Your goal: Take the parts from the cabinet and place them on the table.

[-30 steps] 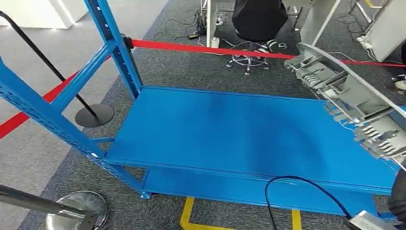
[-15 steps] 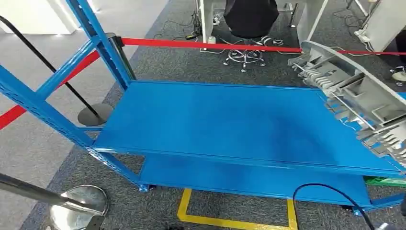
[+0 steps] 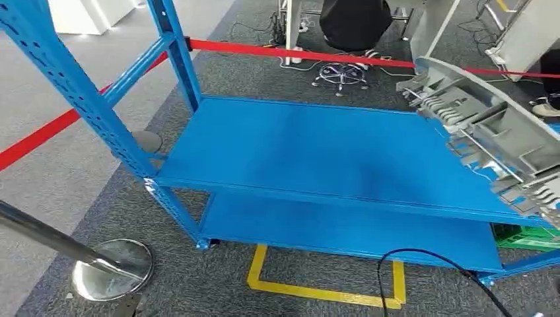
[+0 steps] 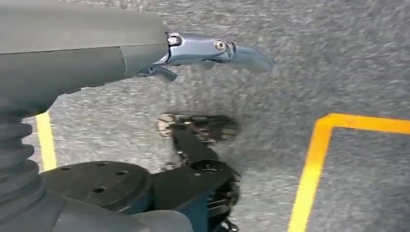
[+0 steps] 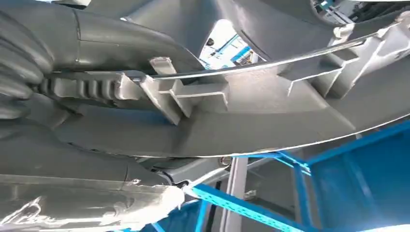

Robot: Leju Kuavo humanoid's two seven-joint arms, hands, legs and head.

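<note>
A large grey plastic part [image 3: 489,132] with ribs and clips hangs tilted above the right end of the blue rack's upper shelf [image 3: 317,152]. In the right wrist view my right hand [image 5: 58,58] grips this grey part [image 5: 270,96], its thick thumb lying over a ribbed edge. The shelf surface under it is bare. My left hand [image 4: 96,53] hangs over grey carpet with its fingers [image 4: 217,48] extended and nothing in them.
The rack has a lower shelf [image 3: 343,231] and blue uprights [image 3: 86,99] at the left. A red barrier belt [image 3: 297,54] runs behind it. A chrome stanchion base [image 3: 112,267], yellow floor tape [image 3: 317,290], a black cable [image 3: 429,261] and a green crate [image 3: 525,238] lie around.
The whole picture has shifted, so the camera moved; the rack now sits higher in the view and looks slightly smaller. The grey part stays held at the right.
</note>
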